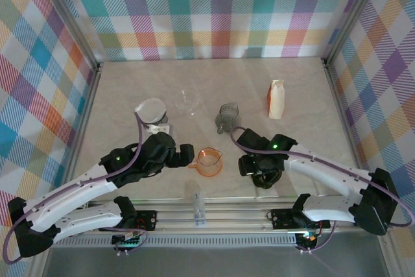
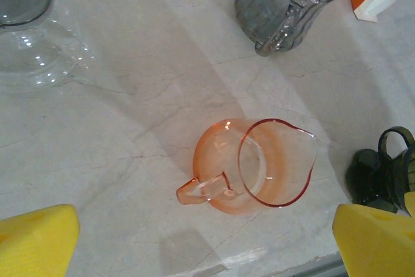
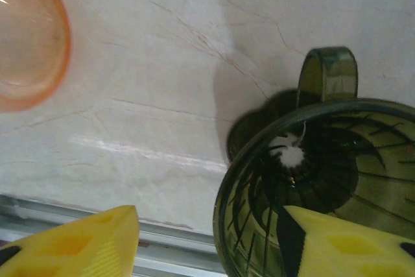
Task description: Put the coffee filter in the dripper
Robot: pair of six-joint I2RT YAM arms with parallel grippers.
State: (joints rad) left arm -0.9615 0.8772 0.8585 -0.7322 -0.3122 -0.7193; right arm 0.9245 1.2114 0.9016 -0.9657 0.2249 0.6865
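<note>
One pale marbled surface [image 1: 130,82] carries everything you are working with, fenced in by checked walls. Your left arm [image 1: 84,186] reaches in from the near left and your right arm [image 1: 324,173] from the near right, so the two wrists face each other across an orange glass jug [image 1: 209,162]. At the back right stands an orange and white bag [image 1: 277,98], well apart from the rest. The white paper filter [image 1: 150,108] sits at the back left on top of a glass vessel, just behind your left wrist and not in either pincer. The dark green dripper [image 3: 363,154] stands on the surface under your right wrist, to the right of the orange jug, with its loop handle pointing away from the near edge. A ribbed grey glass jug [image 1: 227,115] stands behind the dripper, and a clear glass [image 1: 188,100] lies between it and the filter. Your left pincer [image 2: 206,241] hangs over the orange jug with its yellow fingers spread wide and nothing between them. Your right pincer [image 3: 211,238] is also apart: one finger is over the dripper's bowl, the other outside its rim and clear of it.
</note>
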